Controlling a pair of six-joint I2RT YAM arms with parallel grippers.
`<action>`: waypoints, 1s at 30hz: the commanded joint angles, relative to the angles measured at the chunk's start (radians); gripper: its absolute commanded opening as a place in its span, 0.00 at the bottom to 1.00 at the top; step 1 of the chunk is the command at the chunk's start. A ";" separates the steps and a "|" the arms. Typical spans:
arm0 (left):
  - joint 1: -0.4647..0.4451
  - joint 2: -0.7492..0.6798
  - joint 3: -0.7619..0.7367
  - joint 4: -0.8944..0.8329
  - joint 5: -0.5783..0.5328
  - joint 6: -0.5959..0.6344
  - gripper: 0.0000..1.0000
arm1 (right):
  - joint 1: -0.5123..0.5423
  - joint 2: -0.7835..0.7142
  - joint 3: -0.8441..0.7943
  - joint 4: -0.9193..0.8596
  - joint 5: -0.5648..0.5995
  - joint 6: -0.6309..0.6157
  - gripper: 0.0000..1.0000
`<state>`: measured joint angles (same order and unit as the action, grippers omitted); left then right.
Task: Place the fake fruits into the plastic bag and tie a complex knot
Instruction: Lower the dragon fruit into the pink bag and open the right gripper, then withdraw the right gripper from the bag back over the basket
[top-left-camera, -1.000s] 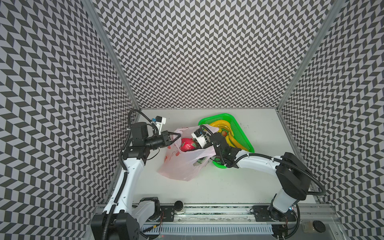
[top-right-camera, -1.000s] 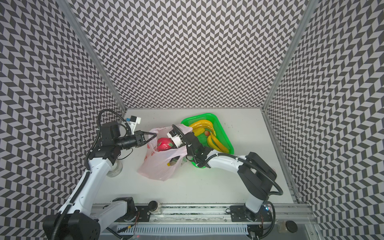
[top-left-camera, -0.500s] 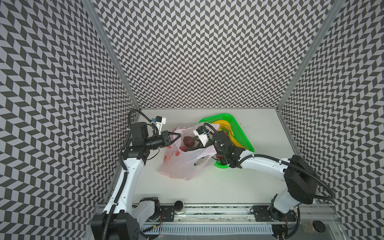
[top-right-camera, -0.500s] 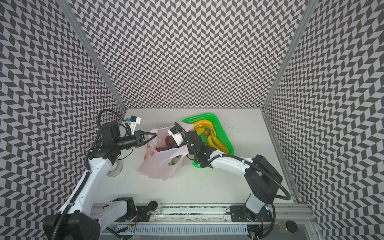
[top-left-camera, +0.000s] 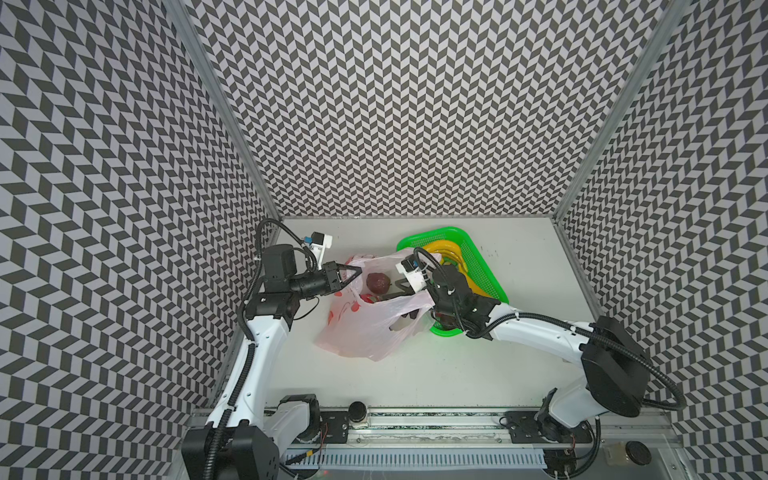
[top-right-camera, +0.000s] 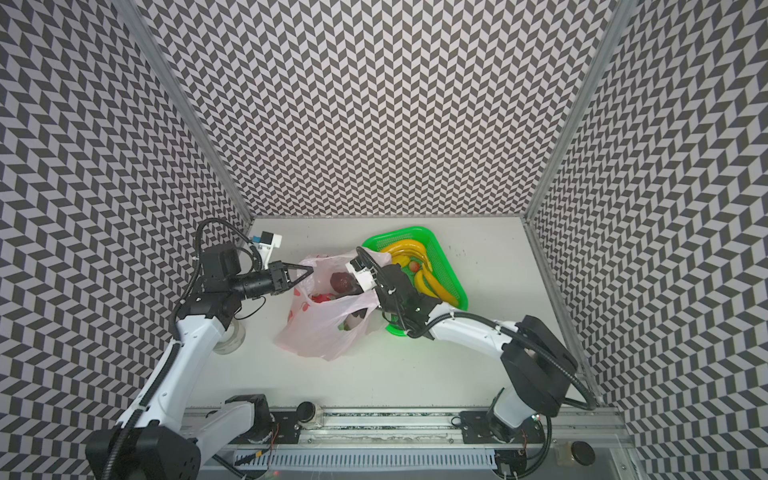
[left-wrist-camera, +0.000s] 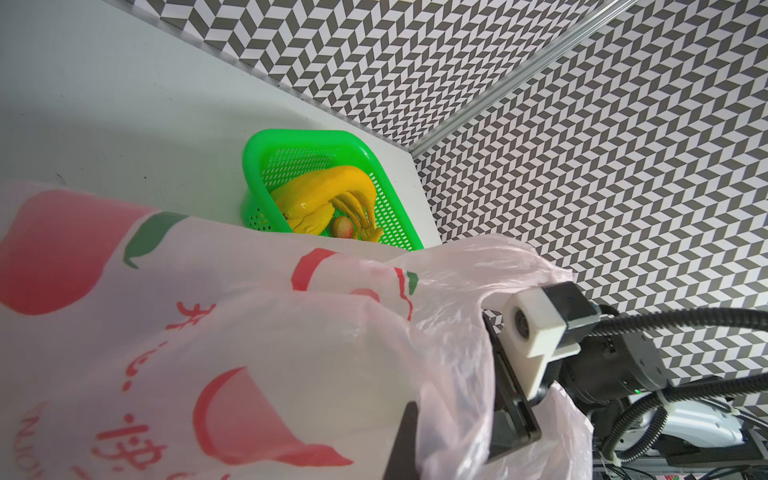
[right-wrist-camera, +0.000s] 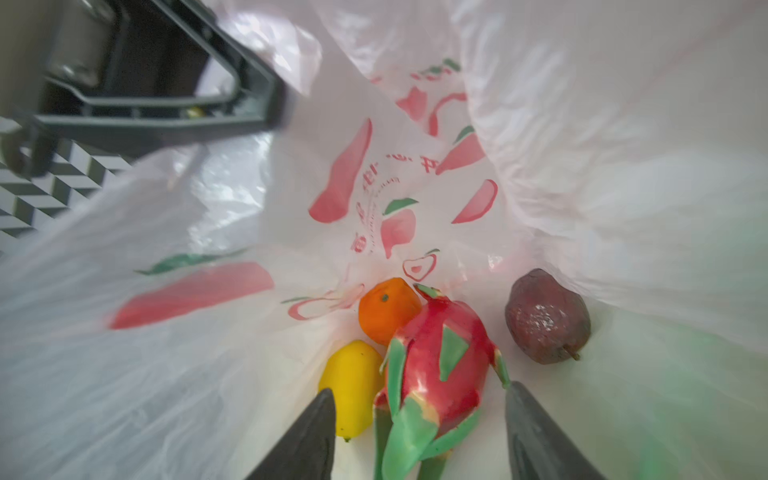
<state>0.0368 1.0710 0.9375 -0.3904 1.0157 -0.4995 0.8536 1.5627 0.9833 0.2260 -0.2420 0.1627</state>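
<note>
Here, the right gripper (right-wrist-camera: 419, 388) reaches into the mouth of the plastic bag (top-left-camera: 365, 328). Its two dark fingers (right-wrist-camera: 311, 432) stand apart with nothing clamped between them. Just beyond the fingertips, on the bag's floor, lies the pink dragon fruit (right-wrist-camera: 436, 374) with its green leaves. It sits in line with the gap between the fingers, and no finger shows contact with it. Touching the dragon fruit on its far side is an orange (right-wrist-camera: 386, 309), and a yellow lemon (right-wrist-camera: 353, 382) lies against it by one fingertip. A dark brown-purple ball (right-wrist-camera: 546, 318) rests a little apart, off to the side of the other fingertip. In both top views this ball (top-left-camera: 377, 282) shows through the bag's open mouth, between the two grippers.

Across the opening, the left gripper (top-left-camera: 357, 272) is pinched closed on the bag's rim and holds that edge up. The bag's printed side sags from it onto the white table (top-left-camera: 457, 365).

Behind the right gripper's wrist sits the green basket (top-right-camera: 415, 230), touching the bag. It holds yellow bananas (top-right-camera: 405, 249), one small reddish fruit (top-right-camera: 413, 264) and more fruit, some of it dark red.
</note>
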 joint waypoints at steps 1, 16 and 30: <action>-0.005 -0.019 0.023 0.020 0.014 -0.003 0.00 | -0.025 -0.041 -0.018 -0.005 0.006 -0.009 0.54; -0.003 -0.007 0.021 0.038 0.017 -0.016 0.00 | -0.101 -0.332 -0.230 -0.090 -0.032 -0.076 0.46; 0.053 0.014 0.013 0.094 0.026 -0.058 0.00 | -0.274 -0.575 -0.268 -0.354 -0.036 -0.091 0.66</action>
<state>0.0780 1.0805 0.9371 -0.3271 1.0206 -0.5529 0.5964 0.9901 0.7170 -0.0563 -0.2852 0.0956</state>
